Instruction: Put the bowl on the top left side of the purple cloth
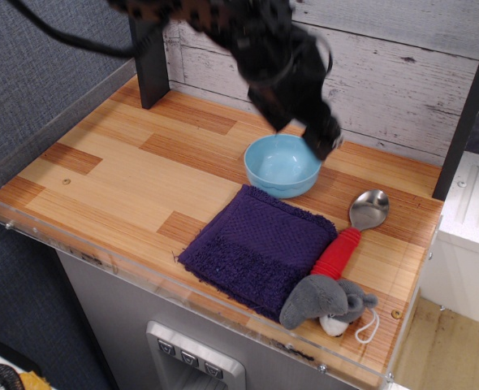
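Note:
The light-blue bowl [282, 165] stands upright and empty on the wooden table, right at the far edge of the purple cloth [256, 248]; its near rim touches or just overlaps that edge. The cloth lies flat near the table's front. My gripper [322, 140] is lifted above the bowl's right rim. It is motion-blurred and holds nothing that I can see. The blur hides how its jaws stand.
A metal spoon [368, 210] with a red handle lies right of the cloth. A grey stuffed toy [329, 302] sits at the front right corner. A black post [148, 57] stands at the back left. A clear guard [45, 231] rims the table's front.

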You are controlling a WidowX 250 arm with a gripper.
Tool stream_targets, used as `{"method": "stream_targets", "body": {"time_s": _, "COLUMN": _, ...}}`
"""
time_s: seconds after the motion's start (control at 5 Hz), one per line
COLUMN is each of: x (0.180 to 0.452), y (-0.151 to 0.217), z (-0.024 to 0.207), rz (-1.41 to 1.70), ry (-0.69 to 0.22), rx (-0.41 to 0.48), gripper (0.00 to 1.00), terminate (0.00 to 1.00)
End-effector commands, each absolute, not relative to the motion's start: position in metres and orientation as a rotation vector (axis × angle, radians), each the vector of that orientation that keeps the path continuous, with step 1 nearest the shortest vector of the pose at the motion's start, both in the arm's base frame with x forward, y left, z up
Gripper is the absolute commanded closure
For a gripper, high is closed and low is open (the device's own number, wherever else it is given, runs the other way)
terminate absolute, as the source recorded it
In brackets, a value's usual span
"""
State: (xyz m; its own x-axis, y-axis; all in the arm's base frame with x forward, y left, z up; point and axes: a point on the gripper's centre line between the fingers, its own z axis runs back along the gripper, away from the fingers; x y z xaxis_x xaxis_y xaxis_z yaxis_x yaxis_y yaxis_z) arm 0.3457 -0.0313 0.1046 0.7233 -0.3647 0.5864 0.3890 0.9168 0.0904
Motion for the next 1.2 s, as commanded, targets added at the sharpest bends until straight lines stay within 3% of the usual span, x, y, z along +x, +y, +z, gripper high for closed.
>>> {"method": "stream_targets", "body": {"time_s": 0.0, "x": 0.3264, "y": -0.0177, "z": 0.178, "rz": -0.378, "ry": -0.77, "rx": 0.026, "gripper": 0.0, "terminate": 0.0}}
{"method": "stream_targets", "body": {"time_s": 0.8, "x": 0.3264, "y": -0.0177, "z": 0.178, "rz": -0.378, "ry": -0.77, "rx": 0.026, "gripper": 0.0, "terminate": 0.0}}
{"method": "stream_targets", "body": {"time_s": 1.0, "x": 0.3264, "y": -0.0177, "z": 0.178, "rz": -0.378, "ry": -0.77, "rx": 0.026, "gripper": 0.0, "terminate": 1.0}}
